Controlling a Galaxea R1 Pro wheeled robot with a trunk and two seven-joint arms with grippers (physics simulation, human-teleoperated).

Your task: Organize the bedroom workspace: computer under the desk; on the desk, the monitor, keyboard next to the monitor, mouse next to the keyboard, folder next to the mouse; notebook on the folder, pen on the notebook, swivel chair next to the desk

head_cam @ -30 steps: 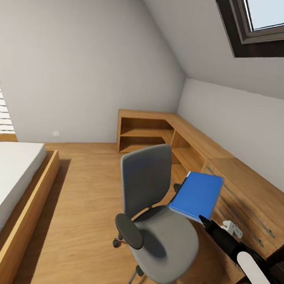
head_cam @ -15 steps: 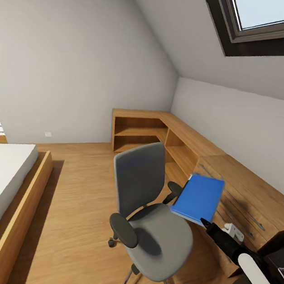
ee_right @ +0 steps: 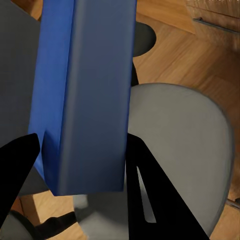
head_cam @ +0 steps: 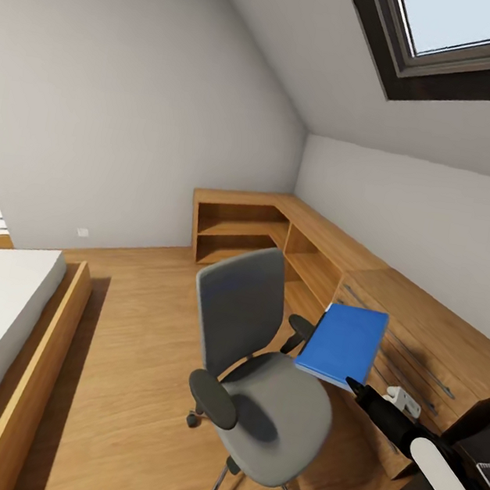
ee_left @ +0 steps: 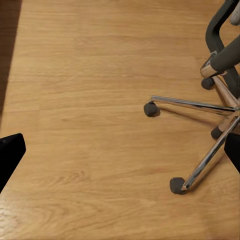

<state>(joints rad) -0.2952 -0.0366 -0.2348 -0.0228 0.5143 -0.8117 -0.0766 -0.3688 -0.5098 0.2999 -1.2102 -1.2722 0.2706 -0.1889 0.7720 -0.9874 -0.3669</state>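
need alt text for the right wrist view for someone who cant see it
The right gripper grips a bright blue folder by its lower edge, lifted above the grey seat of a swivel chair. Wooden floor shows past the chair.

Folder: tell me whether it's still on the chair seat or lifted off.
Lifted off: the right gripper holds the folder tilted in the air above the chair seat.

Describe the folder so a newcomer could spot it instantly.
Start at the grey swivel chair mid-room. Just above its seat, on the wooden chest side, the right gripper holds the folder by its lower edge. It is the room's one bright blue flat rectangle.
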